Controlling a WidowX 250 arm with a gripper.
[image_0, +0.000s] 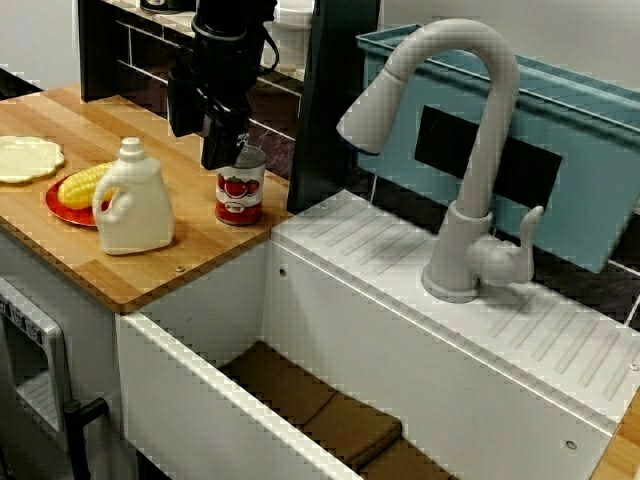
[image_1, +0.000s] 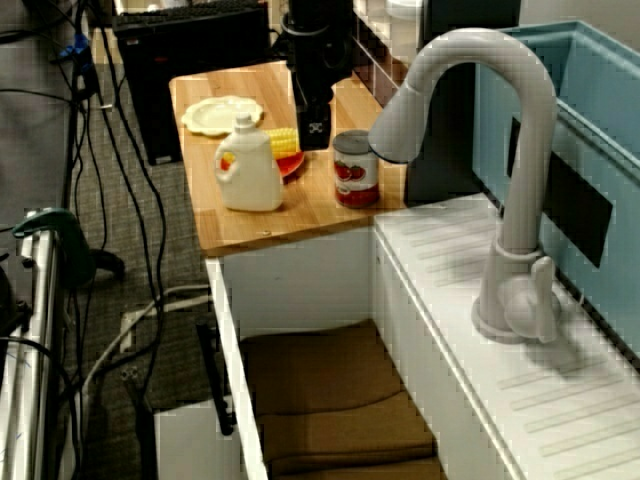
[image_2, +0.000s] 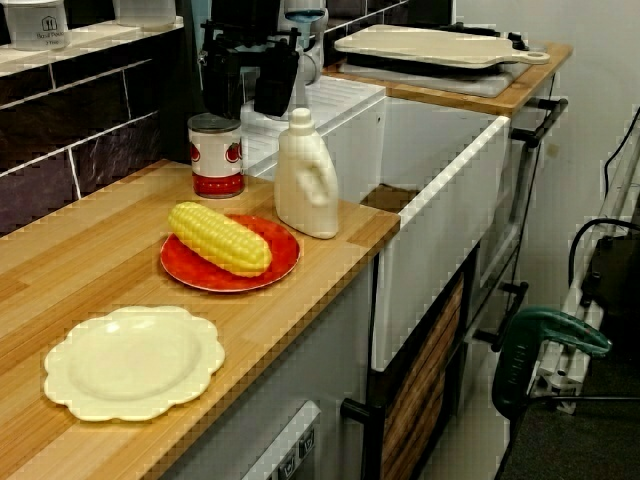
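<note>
Seen along the counter (image_2: 100, 260) from the plates' end, the black fingers (image_2: 222, 95) hang spread apart with daylight between them and nothing in their hold. The tomato can (image_2: 216, 155) stands just below them at about 7 o'clock. It sits at the back of the wood, close to the dark tiled wall and near the corner where the counter meets the white sink (image_0: 330, 320).

In the view across the sink the can (image_0: 240, 185) lies at 5 o'clock from the fingers (image_0: 222, 145), whose nearer tip hangs right over the can's rim. From that angle I cannot say for certain whether it touches the rim or clears it. The can's long axis is upright, so its lid faces the fingers' gap rather than its open side walls.

The can is a short cylinder with a dull metal top and a label in red and white bands carrying tomato pictures (nothing on it looks dented or tipped).

Around it:
- A white handled bottle (image_2: 305, 185) stands at 4 o'clock from the can, near but apart from it.
- A corn cob (image_2: 220, 238) lies on a red plate (image_2: 285, 255) at 6 o'clock.
- A cream scalloped plate (image_2: 135, 362) sits further along at 7 o'clock.
- The grey faucet (image_0: 490, 130) arches over the drainer beyond the can
</note>
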